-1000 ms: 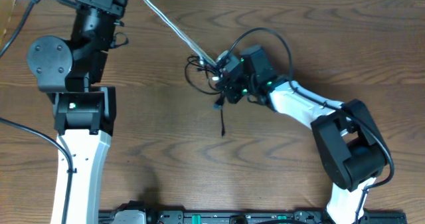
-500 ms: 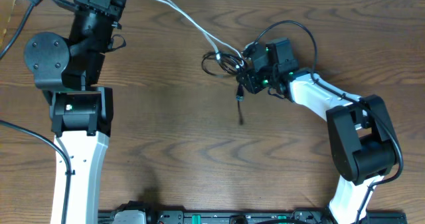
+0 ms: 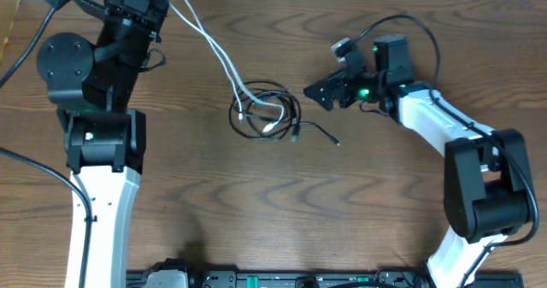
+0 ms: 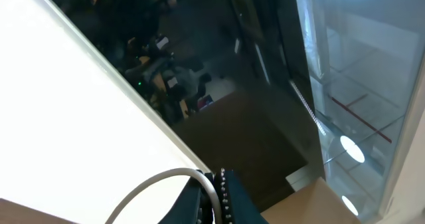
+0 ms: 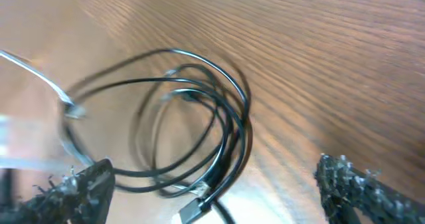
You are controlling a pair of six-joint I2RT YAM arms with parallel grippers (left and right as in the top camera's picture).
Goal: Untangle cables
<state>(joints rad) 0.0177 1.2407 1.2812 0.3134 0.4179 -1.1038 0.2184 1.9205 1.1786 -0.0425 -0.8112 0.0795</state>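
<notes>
The cables (image 3: 267, 114) lie in a loose tangle at mid-table: black loops with a white cord (image 3: 209, 42) running from them up-left toward my left arm (image 3: 128, 23) at the table's far edge. A black plug end (image 3: 335, 141) trails off to the right. In the left wrist view my left gripper (image 4: 218, 199) is shut on the white cord (image 4: 153, 184). To the right of the tangle, my right gripper (image 3: 328, 89) stands open and holds nothing. Its wrist view shows the black loops (image 5: 229, 127) on the wood between the wide-apart fingers (image 5: 83, 191).
Thick black cords (image 3: 419, 27) run by the left arm, and another loops over the right arm. A dark rail (image 3: 256, 279) lines the near edge. A cardboard box (image 3: 7, 23) stands at the far left corner.
My right gripper has opened, let go of the cables and drawn back to the right. The tangle dropped onto the table and spread out; the white cord went slack.
</notes>
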